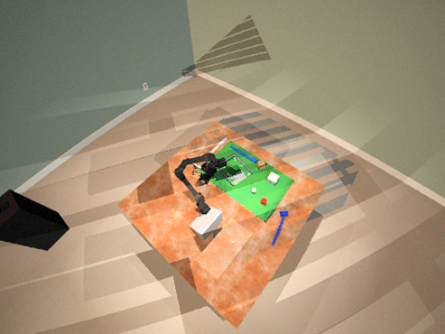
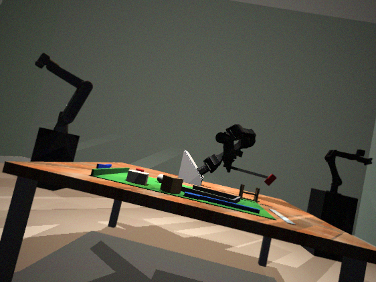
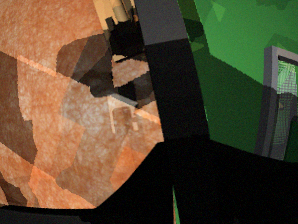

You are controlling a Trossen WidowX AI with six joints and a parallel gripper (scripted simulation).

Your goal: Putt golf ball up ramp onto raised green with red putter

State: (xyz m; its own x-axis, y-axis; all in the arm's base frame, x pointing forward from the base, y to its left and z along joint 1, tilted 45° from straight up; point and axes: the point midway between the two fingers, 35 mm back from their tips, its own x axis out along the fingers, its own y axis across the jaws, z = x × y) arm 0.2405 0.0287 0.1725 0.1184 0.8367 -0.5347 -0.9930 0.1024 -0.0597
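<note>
My gripper (image 2: pixel 229 168) is shut on the red putter (image 2: pixel 252 172), holding it above the table; its red head is out to the right in the exterior view. In the wrist view the dark shaft (image 3: pixel 172 85) runs up from the black fingers. The white golf ball (image 1: pixel 254 190) (image 2: pixel 160 178) rests on the green mat (image 1: pixel 279 195), partly behind the brown block in the exterior view. A grey-railed frame (image 1: pixel 244 164) (image 3: pixel 270 100) on the mat surrounds a see-through mesh net; the raised green cannot be told clearly.
A brown block (image 1: pixel 262 165) (image 2: pixel 172 185), white block (image 1: pixel 273 178) (image 2: pixel 137 177), red block (image 1: pixel 263 201) and blue bar (image 1: pixel 243 154) (image 2: pixel 221 201) are on the mat. A blue putter (image 1: pixel 279 228) lies beside it. A small wooden rack (image 2: pixel 249 192) and white strip (image 2: pixel 282 216) are near its end.
</note>
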